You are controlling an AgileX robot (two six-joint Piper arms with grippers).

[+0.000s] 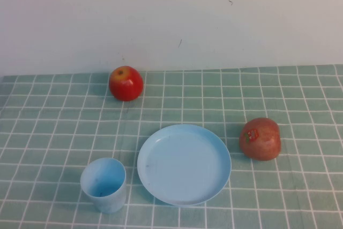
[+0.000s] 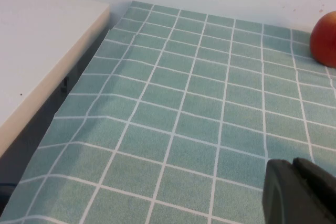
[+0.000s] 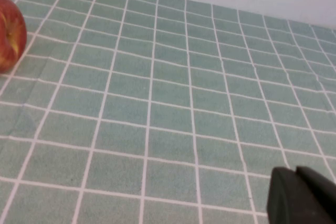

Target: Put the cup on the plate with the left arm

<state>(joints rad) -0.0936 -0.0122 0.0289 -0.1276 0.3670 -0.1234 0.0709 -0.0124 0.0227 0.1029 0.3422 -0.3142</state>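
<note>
I saw the cup (image 1: 104,184) standing upright on the table (image 1: 300,95), just beside the plate (image 1: 184,163) on its left and not on it. A red apple (image 1: 126,83) sat farther back, a pomegranate right of the plate. Only a dark corner of the left tool (image 2: 300,192) and right tool (image 3: 300,196) showed above the cloth; I could not tell whether either was open.

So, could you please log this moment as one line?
cup upright beside plate | left claw away from cup | right claw parked
</note>
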